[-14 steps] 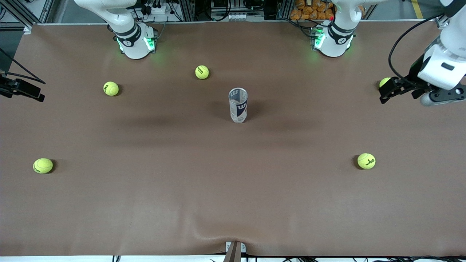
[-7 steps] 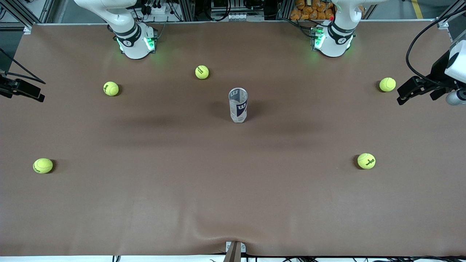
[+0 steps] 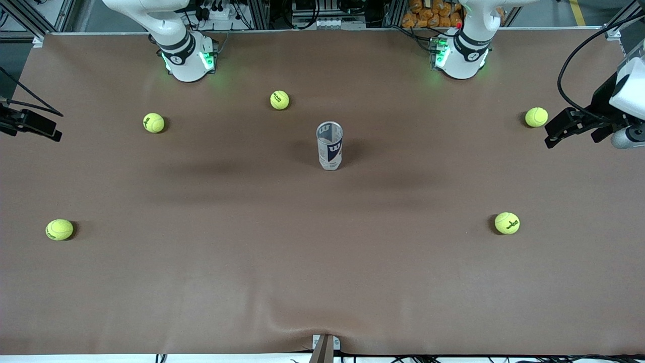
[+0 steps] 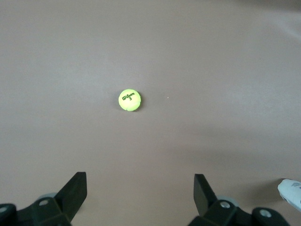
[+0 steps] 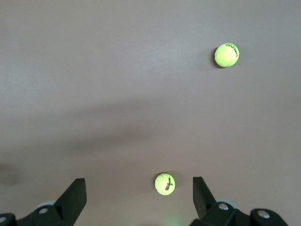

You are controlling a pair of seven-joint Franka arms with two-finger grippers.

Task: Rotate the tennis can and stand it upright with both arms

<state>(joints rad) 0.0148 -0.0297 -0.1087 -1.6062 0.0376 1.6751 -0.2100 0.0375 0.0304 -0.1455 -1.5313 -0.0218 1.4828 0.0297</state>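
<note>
At the middle of the table (image 3: 322, 262) the tennis can (image 3: 329, 145) stood upright on its base, its long axis vertical and its open silver rim facing up, with nothing touching it. Judged from that pose, the uprighting looked already done, and any coming move would turn only on how each pincer lay relative to the can.

The left pincer (image 3: 554, 132) hung over the left arm's end of the table, just beside a tennis ball (image 3: 536, 117). Its two fingers were spread wide with nothing between them, as the left wrist view showed. The can lay well apart from it, toward the table's centre. A sliver of the can (image 4: 291, 192) showed at the edge of the left wrist view, and another ball (image 4: 129, 100) lay on the bare table ahead of the fingers.

The right pincer (image 3: 38, 127) was over the right arm's end of the table, at the very edge of the front view. It was likewise spread wide and empty, and two balls (image 5: 164, 183) showed under it in the right wrist view. The can was well apart from it too, again toward the centre.

Neither pincer was clearly nearer; the can sat roughly between them. To grip the can, a sideways approach across its vertical axis would probably suit either arm.
</note>
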